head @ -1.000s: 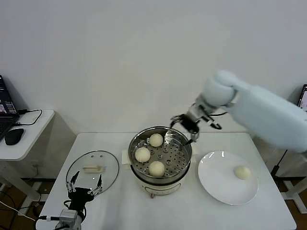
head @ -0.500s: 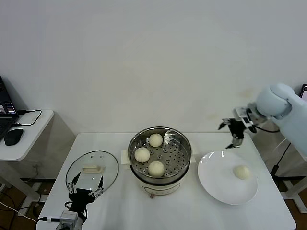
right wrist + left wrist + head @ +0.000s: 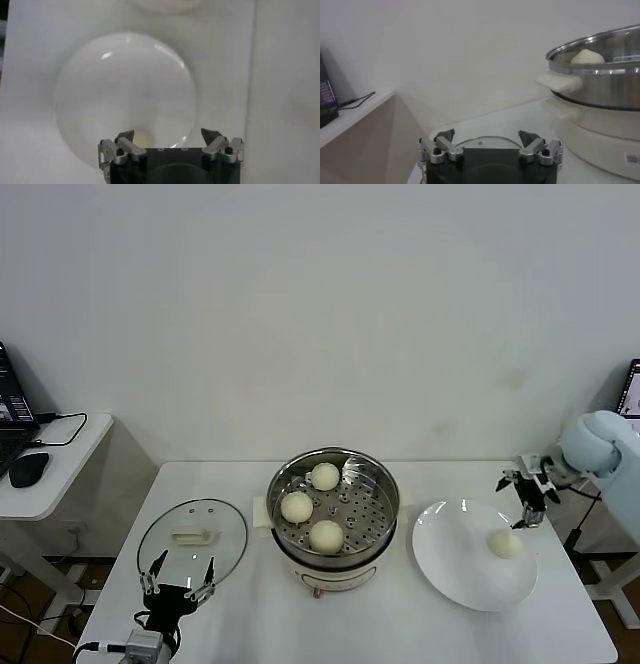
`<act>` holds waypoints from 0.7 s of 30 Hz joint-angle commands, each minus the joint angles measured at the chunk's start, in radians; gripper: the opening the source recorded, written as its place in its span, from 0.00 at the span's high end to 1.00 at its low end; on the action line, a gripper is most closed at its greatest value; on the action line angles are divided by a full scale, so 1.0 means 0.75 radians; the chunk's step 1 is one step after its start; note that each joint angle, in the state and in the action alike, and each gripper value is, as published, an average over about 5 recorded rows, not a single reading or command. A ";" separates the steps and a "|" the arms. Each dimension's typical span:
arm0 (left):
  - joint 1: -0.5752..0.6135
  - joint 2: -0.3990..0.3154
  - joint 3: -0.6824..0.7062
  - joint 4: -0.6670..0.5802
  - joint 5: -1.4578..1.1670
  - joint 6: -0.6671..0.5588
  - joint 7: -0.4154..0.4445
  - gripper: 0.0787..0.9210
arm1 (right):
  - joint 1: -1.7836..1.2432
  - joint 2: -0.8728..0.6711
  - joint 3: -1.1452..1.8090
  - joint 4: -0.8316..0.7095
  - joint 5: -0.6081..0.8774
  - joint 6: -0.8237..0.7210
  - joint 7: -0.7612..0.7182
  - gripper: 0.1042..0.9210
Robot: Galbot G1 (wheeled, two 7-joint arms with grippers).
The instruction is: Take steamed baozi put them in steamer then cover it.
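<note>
1. Your left pincer [image 3: 178,581] hangs spread and empty at the desk's [image 3: 250,614] near-left corner, just by the round glass lid [image 3: 192,536], which lies flat with its cream handle up, so covering isn't done.
2. Three smooth cream baozi [image 3: 297,506] sit in the shiny perforated steamer [image 3: 333,502] mid-desk.
3. One bun [image 3: 506,544] is left on the glossy white plate [image 3: 450,559].
4. Your right pincer [image 3: 528,490] hovers spread just behind it, holding nothing.
</note>
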 commanded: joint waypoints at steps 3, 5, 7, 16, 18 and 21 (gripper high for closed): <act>-0.001 -0.003 -0.001 0.014 0.007 -0.001 0.000 0.12 | -0.165 0.064 0.100 -0.123 -0.141 0.085 0.028 0.12; -0.002 -0.002 -0.003 0.018 0.007 -0.002 0.000 0.12 | -0.181 0.080 0.110 -0.125 -0.172 0.087 0.039 0.12; -0.003 -0.001 -0.006 0.021 0.006 -0.002 0.000 0.12 | -0.198 0.097 0.120 -0.126 -0.202 0.089 0.049 0.12; -0.010 -0.002 -0.003 0.049 0.008 -0.002 -0.002 0.12 | -0.209 0.158 0.128 -0.193 -0.282 0.098 0.108 0.12; -0.014 -0.002 -0.003 0.055 0.008 -0.002 -0.002 0.12 | -0.209 0.166 0.127 -0.203 -0.286 0.098 0.114 0.12; -0.022 0.000 -0.003 0.065 0.009 -0.002 -0.002 0.12 | -0.209 0.185 0.126 -0.223 -0.287 0.098 0.126 0.12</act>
